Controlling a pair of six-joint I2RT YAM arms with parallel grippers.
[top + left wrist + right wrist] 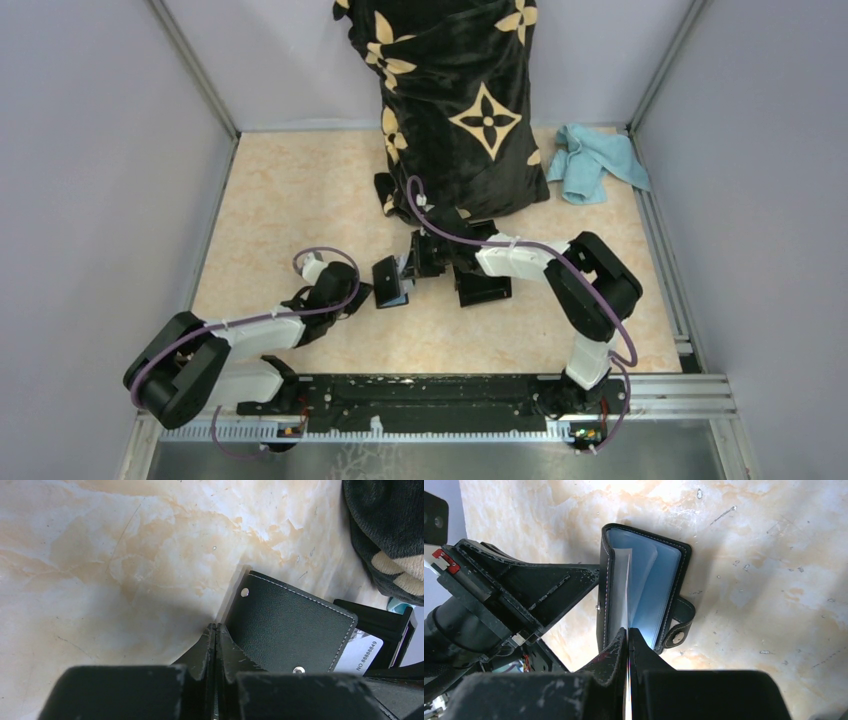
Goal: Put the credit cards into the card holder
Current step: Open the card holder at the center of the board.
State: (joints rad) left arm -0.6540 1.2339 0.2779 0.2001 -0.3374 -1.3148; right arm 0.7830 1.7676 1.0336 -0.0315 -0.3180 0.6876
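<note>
fig. — centre of the table, seen from all three views.

the small black stitched leather-like card holder [683, 567] stands on edge on the beige marbled tabletop [754, 580]. its two covers are spread in a narrow v, so the pale blue clear sleeves inside face the right wrist camera. a short strap tab [680, 630] with a metal snap curls out from one cover.

left gripper [216, 630]: jaws drawn together, braced against the holder's outer cover. in the right wrist view its black fingers reach that cover from the side.

right gripper [629, 630]: jaws closed tight on a thin pale plastic card [620, 590], seen almost edge-on. the card's far end sits inside the open holder, between one cover and the sleeves. in the left wrist view a white corner with a printed number shows just past the cover's stitched edge.

from above, the two grippers meet at the holder from opposite sides.

behind them a large black plush fabric with gold flower motifs [460, 100] hangs down to the tabletop. a crumpled light blue cloth [597, 163] lies in the far right corner, well apart from the holder.
</note>
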